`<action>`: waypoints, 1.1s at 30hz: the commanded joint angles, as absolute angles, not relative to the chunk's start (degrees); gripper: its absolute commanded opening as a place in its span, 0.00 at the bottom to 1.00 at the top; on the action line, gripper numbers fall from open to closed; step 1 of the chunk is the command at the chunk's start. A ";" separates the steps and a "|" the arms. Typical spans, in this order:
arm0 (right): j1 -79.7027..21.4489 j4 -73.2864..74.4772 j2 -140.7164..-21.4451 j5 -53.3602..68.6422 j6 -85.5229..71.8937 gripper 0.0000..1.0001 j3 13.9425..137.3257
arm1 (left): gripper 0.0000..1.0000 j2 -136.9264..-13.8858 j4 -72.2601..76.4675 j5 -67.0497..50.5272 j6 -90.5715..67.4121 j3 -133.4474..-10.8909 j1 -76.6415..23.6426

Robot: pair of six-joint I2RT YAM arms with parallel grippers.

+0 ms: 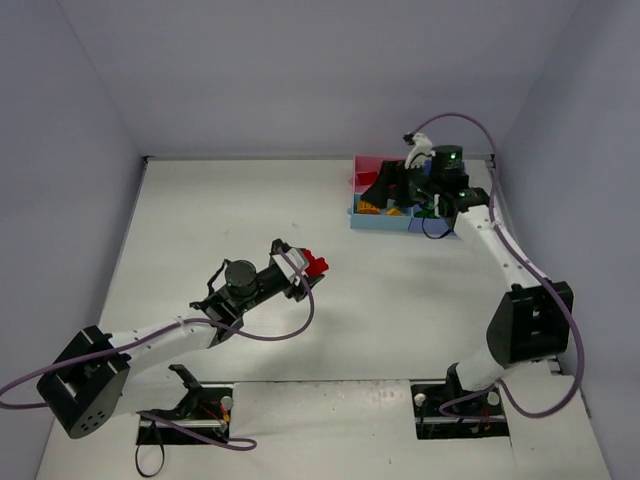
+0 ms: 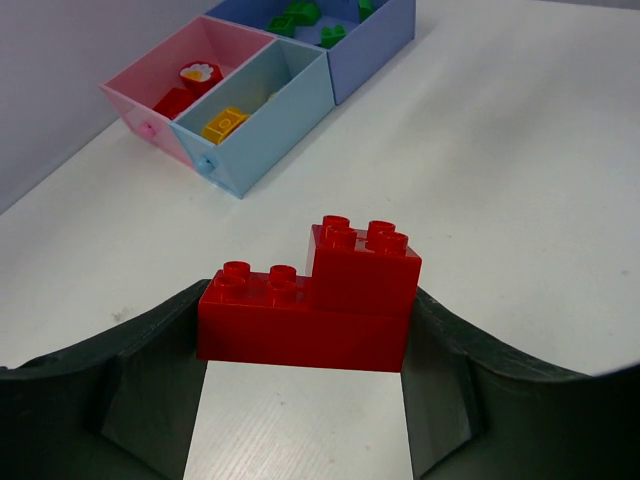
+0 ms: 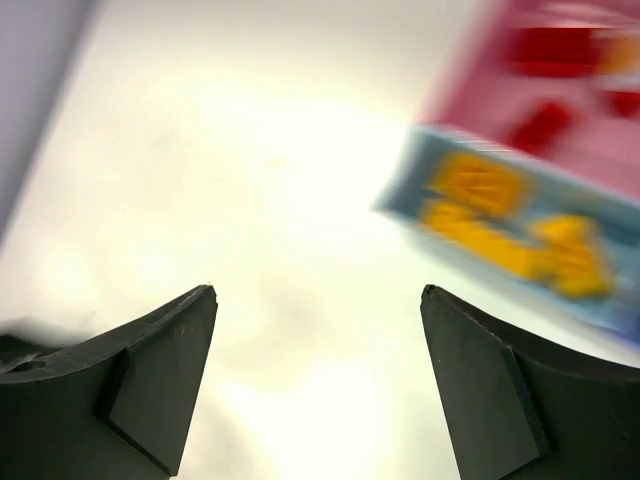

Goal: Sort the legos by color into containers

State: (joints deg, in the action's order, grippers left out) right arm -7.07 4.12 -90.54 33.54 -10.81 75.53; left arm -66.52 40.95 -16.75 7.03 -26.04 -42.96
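Arms (image 1: 505, 250) have white links (image 1: 165, 335), black joints (image 1: 530, 325), purple cables (image 1: 265, 339); right claw (image 3: 318, 320) is black

Sitting level and studs-up between the fingers of the left gripper (image 2: 308, 335): a red clump of legos (image 2: 330, 290), one long low brick with a square one stacked on its right end; lying well apart from it, three joined trays (image 1: 382, 224); holding red bricks (image 2: 178, 100) in the pink tray (image 2: 135, 105), yellow-orange bricks (image 2: 224, 124) in the light blue tray (image 2: 285, 125) beside it, green bricks (image 2: 300, 15) in the larger blue tray (image 2: 380, 45) behind.
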 commanded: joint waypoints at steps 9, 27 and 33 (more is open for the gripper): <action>-23.55 2.11 -83.41 54.93 -11.43 0.81 66.63 | 0.14 -69.26 49.84 -19.42 7.47 -33.49 -41.48; -27.42 1.67 -81.48 53.18 -11.60 0.73 64.95 | 0.14 -69.96 48.25 -19.25 7.73 -34.45 -41.40; -29.35 1.58 -82.26 50.98 -11.16 0.68 64.77 | 0.14 -70.84 47.46 -19.77 7.91 -35.59 -41.40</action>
